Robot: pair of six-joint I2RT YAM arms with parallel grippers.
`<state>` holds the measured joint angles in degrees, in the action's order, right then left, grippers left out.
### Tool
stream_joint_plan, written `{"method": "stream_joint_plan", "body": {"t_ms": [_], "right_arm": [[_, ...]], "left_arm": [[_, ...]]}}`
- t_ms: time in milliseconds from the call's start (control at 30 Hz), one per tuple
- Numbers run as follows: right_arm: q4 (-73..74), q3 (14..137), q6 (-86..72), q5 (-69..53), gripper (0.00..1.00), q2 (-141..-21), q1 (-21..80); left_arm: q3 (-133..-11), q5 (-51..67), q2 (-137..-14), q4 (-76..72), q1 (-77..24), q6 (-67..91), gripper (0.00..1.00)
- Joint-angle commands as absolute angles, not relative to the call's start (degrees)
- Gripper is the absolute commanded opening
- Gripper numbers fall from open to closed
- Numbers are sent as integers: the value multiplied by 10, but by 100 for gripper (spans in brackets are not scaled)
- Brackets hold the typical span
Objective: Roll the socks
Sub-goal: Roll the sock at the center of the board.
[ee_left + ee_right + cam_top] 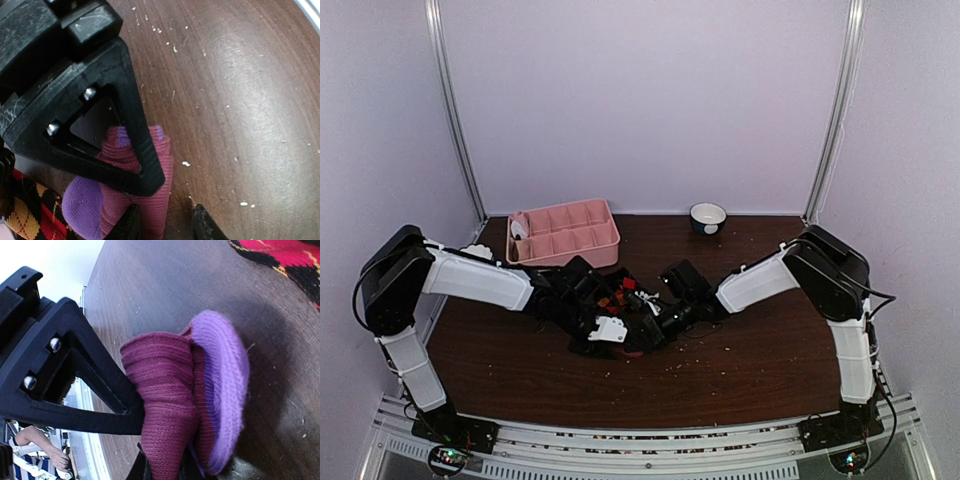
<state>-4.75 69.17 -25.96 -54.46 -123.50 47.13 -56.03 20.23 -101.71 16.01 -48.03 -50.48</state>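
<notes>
Black ribbed plastic finger (65, 365) of the right gripper (658, 314) fills the near view, pressed into the pink sock (170, 390); it looks clamped on it, though the second finger is hidden. The sock is rib-knit magenta, bunched into a thick fold, with the rounded purple toe (225, 390) bulging beside it. It sits mid-table, near of the pink tray (565, 232), between both grippers: right of the left gripper (615, 322), left of the right one, both about equally close. Its long axis seems to run left-right, but the top view hides it. The left finger (135, 125) lies over the sock; its gripper is part open. The argyle sock (30, 210) lies flat, apart from the pink one, on the crumb-speckled wood table (240, 100). Likely next: wind the fold tighter toward the toe
</notes>
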Motion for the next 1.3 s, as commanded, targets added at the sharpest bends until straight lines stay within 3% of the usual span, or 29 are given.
{"method": "stream_joint_plan", "body": {"t_ms": [0, 200, 700, 1267], "right_arm": [[29, 656, -292, -538, 0, -1286, 481], [42, 652, -287, -535, 0, -1293, 476], [49, 654, -291, -528, 0, -1284, 473], [-4, 632, -339, -520, 0, -1266, 472]], "left_arm": [[-561, 123, -1037, 116, -484, -513, 37], [-540, 101, -1000, 107, -485, -502, 43], [-556, 117, -963, 142, -485, -460, 45], [-579, 133, -1043, 176, -498, -468, 29]]}}
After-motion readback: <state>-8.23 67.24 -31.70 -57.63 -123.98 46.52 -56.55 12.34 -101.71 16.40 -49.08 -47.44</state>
